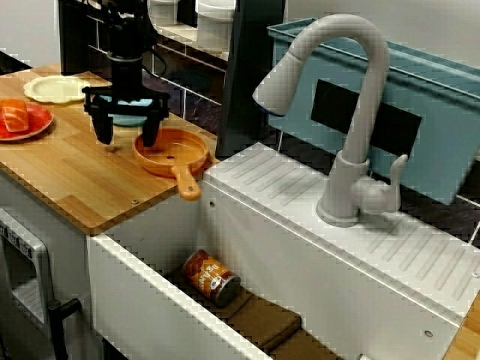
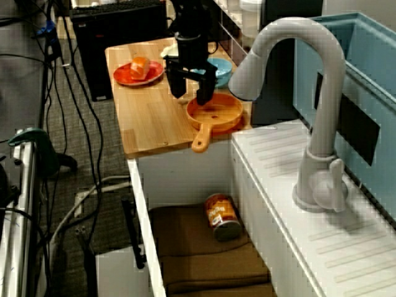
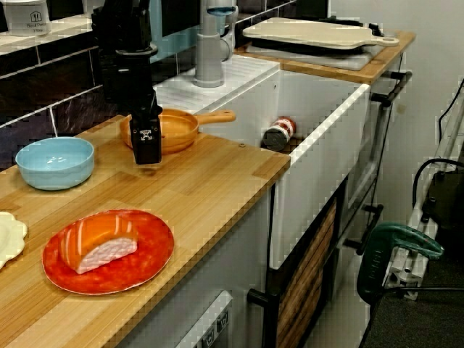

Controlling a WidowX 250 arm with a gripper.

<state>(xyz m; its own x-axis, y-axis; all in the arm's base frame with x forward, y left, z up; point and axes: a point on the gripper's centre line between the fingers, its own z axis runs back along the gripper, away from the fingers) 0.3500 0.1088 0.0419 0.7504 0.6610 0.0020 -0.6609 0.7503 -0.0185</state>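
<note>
1. Gripper (image 1: pixel 126 129): jaws spread wide, holding nothing, tips just above the counter (image 1: pixel 67 180).
2. Pan (image 1: pixel 171 152): orange, on the counter, rim at one finger, handle toward the sink (image 1: pixel 247 225).
3. Bowl (image 3: pixel 54 161): blue, behind the gripper.
4. Can (image 1: pixel 211 277): lying in the sink.

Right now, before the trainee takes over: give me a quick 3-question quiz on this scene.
1. True or false: the hand has its jaws shut.
2. Where does the can lie? A) on the red plate B) in the sink C) in the blue bowl
3. Name the thing nearest the hand.

Key:
1. False; the jaws stand open and empty.
2. B.
3. The orange pan.
</note>
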